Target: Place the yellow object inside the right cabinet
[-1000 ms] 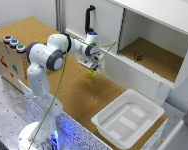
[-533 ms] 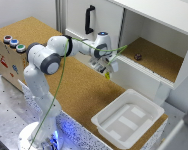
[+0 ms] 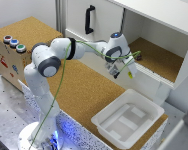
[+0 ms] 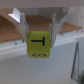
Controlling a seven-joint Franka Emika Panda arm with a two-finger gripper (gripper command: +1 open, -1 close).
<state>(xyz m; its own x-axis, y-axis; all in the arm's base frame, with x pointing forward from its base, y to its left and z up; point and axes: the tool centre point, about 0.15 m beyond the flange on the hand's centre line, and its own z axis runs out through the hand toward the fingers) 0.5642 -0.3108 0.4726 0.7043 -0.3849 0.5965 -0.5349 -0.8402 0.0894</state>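
Yellow object (image 4: 38, 44) clamped between the fingers (image 4: 21, 26); right cabinet (image 3: 155, 56) just beyond; white tub (image 3: 127, 118) below.

Arm outstretched, hand (image 3: 122, 73) closed, fingers (image 4: 53, 26) gripping

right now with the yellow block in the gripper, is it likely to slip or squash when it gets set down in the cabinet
The yellow block looks rigid with flat faces, so squashing seems unlikely. The gripper fingers clamp opposite sides, so slipping seems unlikely. Set down flat, it should rest, not roll.

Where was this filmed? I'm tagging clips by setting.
Probably a robotics lab's test bench, not a home: a robot arm on a perforated metal table, a cork worktop, and a box with coloured buttons.
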